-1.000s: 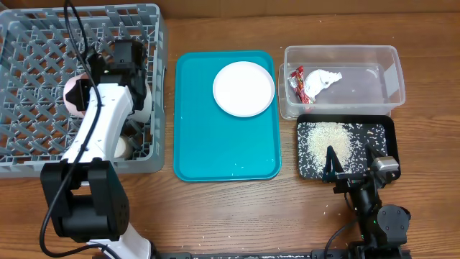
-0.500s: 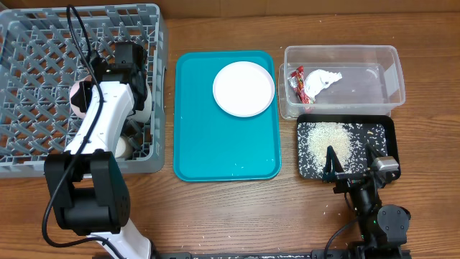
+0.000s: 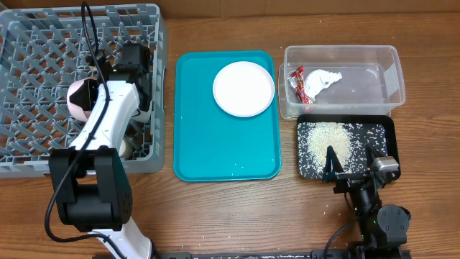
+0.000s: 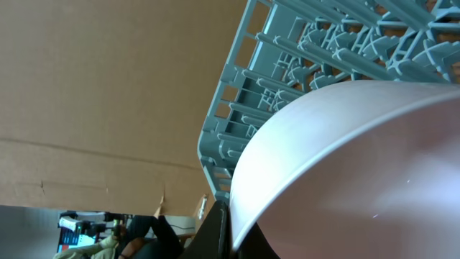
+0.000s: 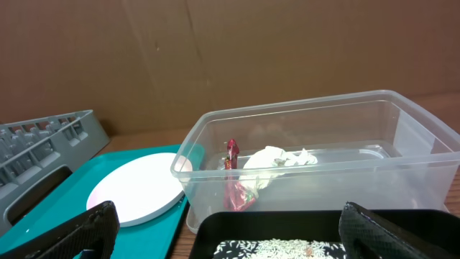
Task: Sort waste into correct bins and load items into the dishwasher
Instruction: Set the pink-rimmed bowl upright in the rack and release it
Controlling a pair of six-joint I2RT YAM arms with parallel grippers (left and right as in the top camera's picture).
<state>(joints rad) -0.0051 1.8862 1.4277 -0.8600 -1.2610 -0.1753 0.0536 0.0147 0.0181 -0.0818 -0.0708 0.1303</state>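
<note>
My left gripper point(image 4: 228, 234) is shut on the rim of the small pinkish bowl point(image 4: 359, 173) and holds it tilted over the grey dish rack point(image 3: 36, 43). The overhead view shows the bowl point(image 3: 77, 98) beside the left arm. A pale bowl point(image 3: 144, 108) and a white cup point(image 3: 126, 149) sit in the rack, partly hidden by the arm. The round white plate point(image 3: 244, 88) lies on the teal tray point(image 3: 215, 144). The red-and-white wrapper point(image 3: 297, 80) and the napkin point(image 3: 325, 79) lie in the clear tub point(image 3: 392, 75). Rice grains point(image 3: 327, 140) lie in the black tray point(image 3: 389, 129). My right gripper point(image 3: 350, 162) is open and empty at the black tray's front edge.
A few stray grains lie on the wooden table point(image 3: 215, 216) in front of the black tray. A cardboard wall point(image 5: 215, 57) stands behind the table. In the right wrist view the tub point(image 5: 402, 158) is straight ahead and the plate point(image 5: 136, 188) is to the left.
My left arm has shifted slightly to the right over the rack with the pinkish bowl. The right arm has not moved.
</note>
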